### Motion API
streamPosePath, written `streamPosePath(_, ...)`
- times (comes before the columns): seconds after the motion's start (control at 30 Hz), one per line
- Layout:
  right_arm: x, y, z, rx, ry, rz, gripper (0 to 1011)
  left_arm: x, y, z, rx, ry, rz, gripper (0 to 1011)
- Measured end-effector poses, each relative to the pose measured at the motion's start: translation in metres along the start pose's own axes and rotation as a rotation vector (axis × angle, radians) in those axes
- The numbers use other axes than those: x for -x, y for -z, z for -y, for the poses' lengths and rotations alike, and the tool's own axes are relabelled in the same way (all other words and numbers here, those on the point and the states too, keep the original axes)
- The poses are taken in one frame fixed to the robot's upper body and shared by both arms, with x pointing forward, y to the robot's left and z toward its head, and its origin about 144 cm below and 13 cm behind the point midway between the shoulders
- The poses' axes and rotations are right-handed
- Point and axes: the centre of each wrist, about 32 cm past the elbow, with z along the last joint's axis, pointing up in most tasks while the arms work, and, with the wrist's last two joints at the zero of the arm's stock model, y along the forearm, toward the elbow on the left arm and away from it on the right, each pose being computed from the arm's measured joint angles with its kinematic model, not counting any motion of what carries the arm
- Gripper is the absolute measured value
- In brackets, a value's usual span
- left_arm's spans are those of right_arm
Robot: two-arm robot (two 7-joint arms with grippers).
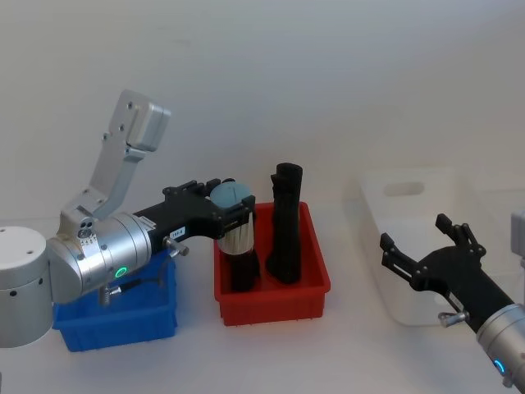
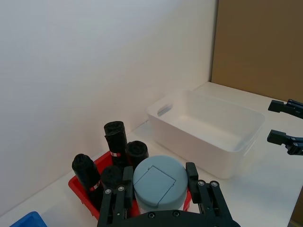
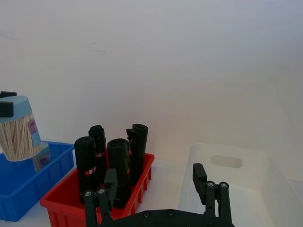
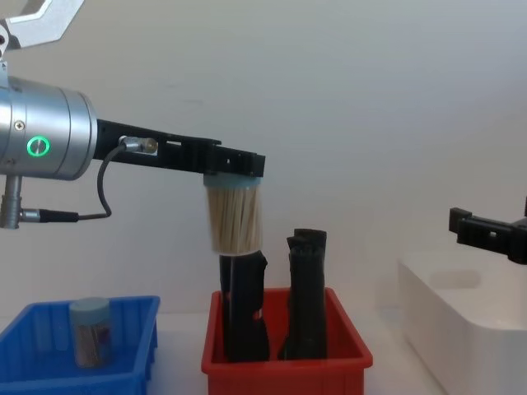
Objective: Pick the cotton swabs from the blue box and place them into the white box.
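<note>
My left gripper (image 1: 230, 202) is shut on a jar of cotton swabs (image 1: 236, 223) with a pale blue lid. It holds the jar in the air over the left part of the red bin (image 1: 314, 289). The chest view shows the jar (image 4: 235, 219) hanging lid-up from the gripper (image 4: 235, 165), clear of the black bars. A second swab jar (image 4: 90, 330) stands in the blue box (image 4: 45, 311), which sits at the left below the arm (image 1: 123, 318). The white box (image 1: 375, 215) stands at the right. My right gripper (image 1: 415, 233) is open beside its near wall.
The red bin between the two boxes holds several tall black bar-shaped objects (image 1: 285, 234) that stand well above its rim. A pale wall runs behind the table. In the left wrist view the white box (image 2: 199, 143) lies beyond the red bin (image 2: 75, 185).
</note>
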Motion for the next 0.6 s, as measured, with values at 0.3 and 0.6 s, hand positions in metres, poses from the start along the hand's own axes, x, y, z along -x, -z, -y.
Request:
streamPosePath(0.3,0.0,0.0,0.0,0.0,0.0,0.0,1002,0.0014,-0.002,-0.0004,0.001,0.01,0.001,669)
streamPosePath(0.6,0.0,0.0,0.0,0.0,0.0,0.0,1002,0.0021,-0.003,-0.0005,0.002,0.016,0.002,669)
